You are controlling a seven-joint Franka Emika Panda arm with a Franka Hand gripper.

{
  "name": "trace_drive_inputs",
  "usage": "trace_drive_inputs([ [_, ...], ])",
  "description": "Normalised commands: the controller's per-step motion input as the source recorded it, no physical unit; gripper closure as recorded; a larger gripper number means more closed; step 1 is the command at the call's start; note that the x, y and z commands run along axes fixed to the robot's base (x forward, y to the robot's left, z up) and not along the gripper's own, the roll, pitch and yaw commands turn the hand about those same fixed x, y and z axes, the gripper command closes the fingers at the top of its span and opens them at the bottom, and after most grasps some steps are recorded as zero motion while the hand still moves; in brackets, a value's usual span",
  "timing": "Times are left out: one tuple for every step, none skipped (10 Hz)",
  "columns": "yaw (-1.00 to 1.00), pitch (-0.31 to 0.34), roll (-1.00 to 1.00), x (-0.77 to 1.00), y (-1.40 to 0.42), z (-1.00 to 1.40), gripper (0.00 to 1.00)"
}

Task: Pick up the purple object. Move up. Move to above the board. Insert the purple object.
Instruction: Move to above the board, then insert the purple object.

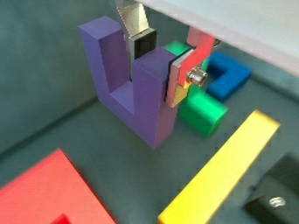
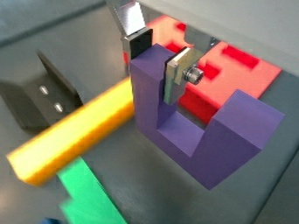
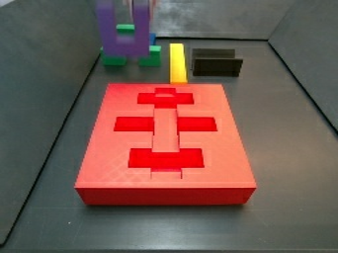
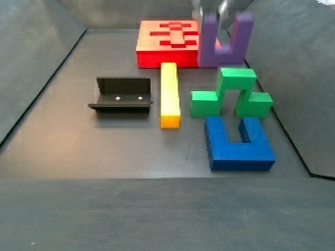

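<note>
The purple object (image 1: 131, 87) is a blocky U-shaped piece standing upright, also seen in a wrist view (image 2: 198, 127). My gripper (image 1: 160, 59) is shut on one of its upright arms, with a silver finger on each side (image 2: 158, 58). In both side views the gripper (image 3: 132, 12) (image 4: 225, 12) holds the purple object (image 3: 119, 32) (image 4: 225, 43) just beyond one end of the red board (image 3: 165, 128) (image 4: 167, 37), not over it. The piece's base is clear of the floor. The board's cross-shaped cut-outs are empty.
A yellow bar (image 4: 169, 93) (image 3: 177, 61) lies beside the black fixture (image 4: 120, 96) (image 3: 215, 62). A green block (image 4: 229, 93) (image 1: 205, 109) and a blue piece (image 4: 240, 142) sit close to the purple object. Grey walls ring the floor.
</note>
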Motion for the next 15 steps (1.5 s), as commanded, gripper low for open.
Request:
trace_drive_inputs([
  [0.00, 0.011, 0.00, -0.06, -0.01, 1.40, 1.00],
  [0.00, 0.000, -0.01, -0.02, -0.01, 1.40, 1.00],
  [0.00, 0.051, -0.01, 0.06, -0.01, 1.40, 1.00],
  [0.00, 0.104, -0.01, 0.04, -0.01, 0.53, 1.00],
  [0.00, 0.093, -0.01, 0.03, 0.00, 0.27, 1.00],
  [-0.29, 0.132, 0.05, 0.43, -1.40, 0.27, 1.00],
  [-0.22, 0.165, 0.09, 0.43, -1.40, 0.25, 1.00],
  [-0.11, 0.208, 0.07, 0.48, -1.40, 0.25, 1.00],
  [-0.07, 0.219, 0.02, 0.53, -1.40, 0.27, 1.00],
  [-0.04, 0.202, 0.01, 0.54, -1.40, 0.27, 1.00],
  [-0.01, 0.173, 0.02, 0.36, -0.92, 0.19, 1.00],
  [-0.01, 0.143, 0.02, 0.24, -0.51, 0.11, 1.00],
  [0.00, 0.078, 0.02, 0.12, -0.25, 0.07, 1.00],
  [0.01, 0.058, 0.02, 0.07, -0.17, 0.05, 1.00],
  [0.00, -0.169, -0.02, 0.09, -0.41, -0.56, 1.00],
])
